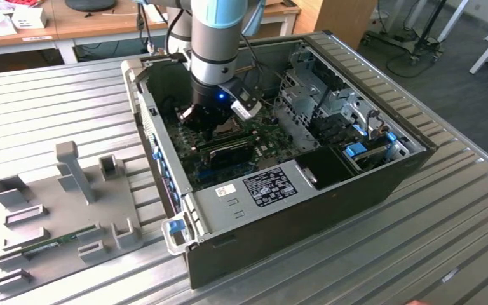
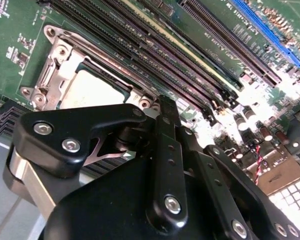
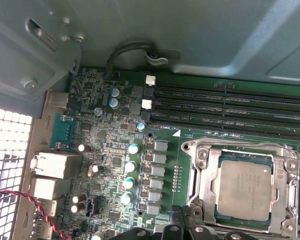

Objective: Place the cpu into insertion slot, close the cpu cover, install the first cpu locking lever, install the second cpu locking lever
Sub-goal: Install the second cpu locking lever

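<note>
The cpu point(image 3: 245, 190) lies flat in the insertion slot point(image 3: 199, 156) on the green motherboard point(image 3: 115, 150), its silvery top showing. The cpu cover point(image 3: 208, 196) lies down around it as a metal frame. In the second wrist view the cpu point(image 2: 92, 90) and the cpu cover point(image 2: 57, 75) sit just beyond my gripper point(image 2: 165, 107). My gripper point(image 3: 182, 222) is shut with nothing in it, hovering low at one edge of the socket. In the exterior view my gripper point(image 1: 201, 121) reaches down into the open computer case point(image 1: 380, 184). I cannot make out the locking levers.
Long black memory slots point(image 3: 230, 107) run beside the socket. Capacitors point(image 3: 132, 167) and rear ports point(image 3: 52, 165) stand on the board's other side. The case walls point(image 1: 142, 114) and drive cage point(image 1: 320, 95) close in around the arm. A grey fixture plate point(image 1: 58, 210) lies on the table outside.
</note>
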Robot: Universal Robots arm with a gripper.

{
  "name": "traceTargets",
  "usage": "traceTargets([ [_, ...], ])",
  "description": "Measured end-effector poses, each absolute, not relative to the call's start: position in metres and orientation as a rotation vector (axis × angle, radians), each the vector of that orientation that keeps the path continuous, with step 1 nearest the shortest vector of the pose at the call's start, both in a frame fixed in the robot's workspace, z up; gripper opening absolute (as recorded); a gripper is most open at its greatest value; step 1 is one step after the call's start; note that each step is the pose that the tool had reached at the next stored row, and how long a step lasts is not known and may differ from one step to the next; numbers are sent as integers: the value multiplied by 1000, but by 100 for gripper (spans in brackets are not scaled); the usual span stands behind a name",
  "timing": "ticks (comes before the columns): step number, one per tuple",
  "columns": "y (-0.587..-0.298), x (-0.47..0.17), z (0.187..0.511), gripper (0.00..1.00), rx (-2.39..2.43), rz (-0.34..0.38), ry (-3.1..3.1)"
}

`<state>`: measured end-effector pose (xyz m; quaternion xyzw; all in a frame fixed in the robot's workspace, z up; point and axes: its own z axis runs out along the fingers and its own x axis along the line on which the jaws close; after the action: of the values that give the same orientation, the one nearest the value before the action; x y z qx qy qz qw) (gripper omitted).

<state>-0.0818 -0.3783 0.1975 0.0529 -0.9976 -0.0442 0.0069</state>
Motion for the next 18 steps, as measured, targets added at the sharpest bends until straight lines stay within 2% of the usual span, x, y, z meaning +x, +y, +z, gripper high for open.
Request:
traceTargets([
  [18,-378,-84,195,11,166,-138,-3120],
])
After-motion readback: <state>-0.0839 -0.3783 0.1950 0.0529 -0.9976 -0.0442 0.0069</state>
